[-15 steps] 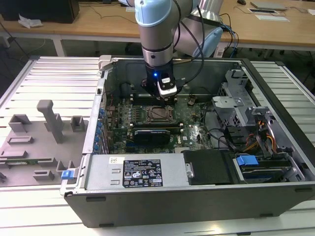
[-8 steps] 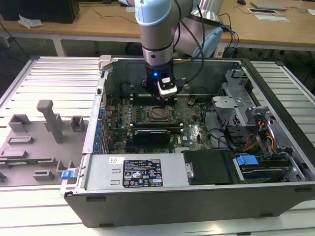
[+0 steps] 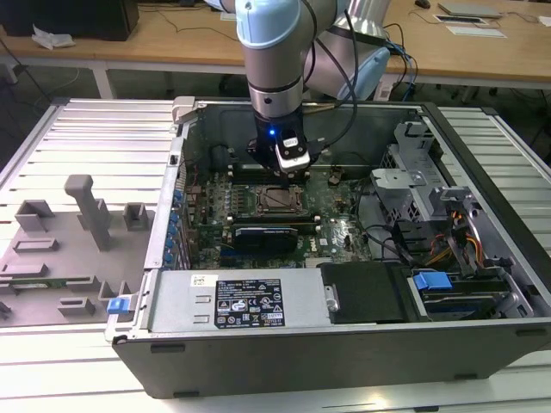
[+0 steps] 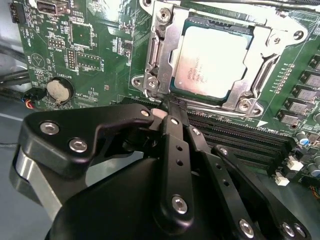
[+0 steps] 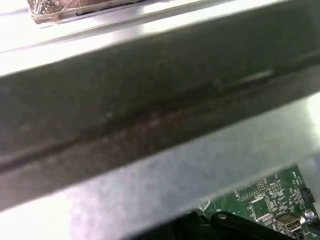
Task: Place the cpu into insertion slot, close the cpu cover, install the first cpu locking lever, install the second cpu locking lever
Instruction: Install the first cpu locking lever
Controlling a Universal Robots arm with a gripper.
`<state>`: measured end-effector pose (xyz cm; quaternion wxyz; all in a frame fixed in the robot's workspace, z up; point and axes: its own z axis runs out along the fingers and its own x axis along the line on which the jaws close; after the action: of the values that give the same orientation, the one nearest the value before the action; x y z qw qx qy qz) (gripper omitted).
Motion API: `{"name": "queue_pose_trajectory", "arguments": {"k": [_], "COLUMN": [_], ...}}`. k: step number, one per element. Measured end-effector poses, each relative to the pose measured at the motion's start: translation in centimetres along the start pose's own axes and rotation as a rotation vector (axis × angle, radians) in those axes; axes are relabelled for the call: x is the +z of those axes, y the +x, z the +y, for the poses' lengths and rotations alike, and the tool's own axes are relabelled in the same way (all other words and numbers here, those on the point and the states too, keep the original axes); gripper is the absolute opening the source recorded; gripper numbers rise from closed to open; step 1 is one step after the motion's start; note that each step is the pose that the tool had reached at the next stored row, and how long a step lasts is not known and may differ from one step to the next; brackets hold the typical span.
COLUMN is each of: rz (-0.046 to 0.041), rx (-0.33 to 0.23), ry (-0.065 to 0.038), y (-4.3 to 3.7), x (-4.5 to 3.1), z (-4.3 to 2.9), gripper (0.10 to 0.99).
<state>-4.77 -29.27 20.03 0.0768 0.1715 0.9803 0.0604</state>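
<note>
The cpu [image 4: 212, 62], a silver-grey square chip, lies flat in the socket on the green motherboard [image 4: 100, 45]. The cpu cover [image 4: 159, 47], a metal frame with an open centre, lies down around the chip. In the exterior view the socket with the cpu [image 3: 277, 200] sits just below my gripper [image 3: 291, 176], inside the open computer case. My gripper [image 4: 169, 104] has its black fingers drawn together, their tips down at the socket's edge. I cannot tell whether a locking lever is between them.
A long black card [image 3: 267, 234] lies just in front of the socket. Black memory slots [image 4: 240, 135] run beside the gripper, and a coin battery [image 4: 59, 90] sits on the board. The case wall [image 5: 150, 125] is close to the wrist. A grey fixture tray [image 3: 77, 224] stands at the exterior view's left.
</note>
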Motion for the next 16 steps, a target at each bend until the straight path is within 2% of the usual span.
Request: {"name": "queue_pose_trajectory", "arguments": {"k": [5,11,13,15,16], "rz": [-0.0001,-0.0001,-0.0007,-0.003,-0.0071], "rx": [0.0,0.0,0.0,-0.001,-0.004], "ry": [0.0,0.0,0.001,0.009,0.026], "y": [-0.11,-0.3,-0.31,-0.3,-0.26], "x": [-0.8,-2.24,-2.3,-2.31,-2.29], "z": [0.12,0.33,0.35,0.35,0.47], "gripper": [0.106,0.106,0.106,0.106,0.106]}}
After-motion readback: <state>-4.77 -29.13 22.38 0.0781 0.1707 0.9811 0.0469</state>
